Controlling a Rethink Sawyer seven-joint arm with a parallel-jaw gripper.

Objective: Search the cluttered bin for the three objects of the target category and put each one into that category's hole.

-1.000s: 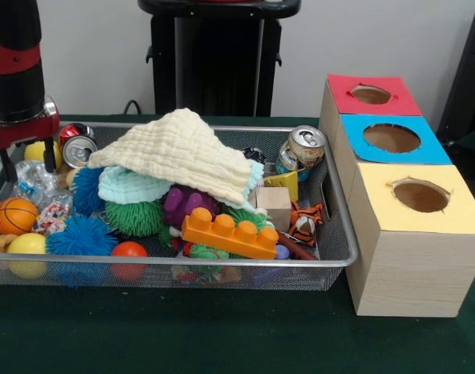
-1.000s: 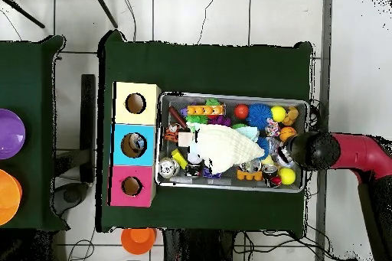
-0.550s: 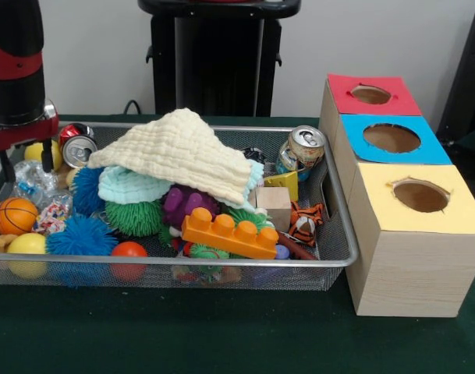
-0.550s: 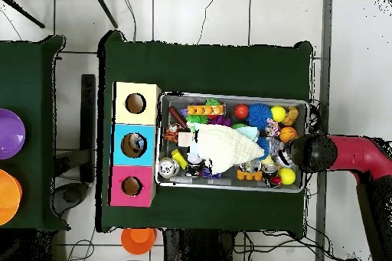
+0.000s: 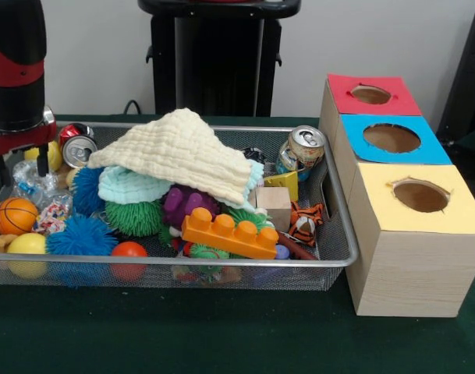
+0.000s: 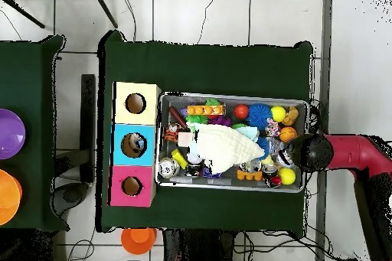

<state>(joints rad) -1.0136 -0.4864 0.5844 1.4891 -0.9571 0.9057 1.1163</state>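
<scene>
A wire mesh bin [image 5: 221, 263] holds a heap of toys under a cream cloth [image 5: 179, 148]. Drink cans lie at the back left [image 5: 79, 149] and lean at the back right [image 5: 303, 148]. A small basketball [image 5: 15, 215], a yellow ball [image 5: 26, 251] and a blue spiky ball [image 5: 81, 236] sit at the left front. My gripper [image 5: 23, 165] hangs open over the bin's left end, above a crinkled clear wrapper [image 5: 30, 183], holding nothing. In the overhead view the arm's wrist [image 6: 310, 152] covers the gripper at the bin's right end [image 6: 306, 120].
To the right of the bin stand three wooden boxes with holes, topped red [image 5: 371, 94], blue [image 5: 391, 138] and yellow [image 5: 420, 195]. An orange toy brick [image 5: 229, 232], a wooden cube [image 5: 274, 206] and a tiger toy [image 5: 306, 222] lie near the bin's front right.
The gripper has sunk a little and drifted outward toward the bin's end wall. Nothing in the bin has moved.
</scene>
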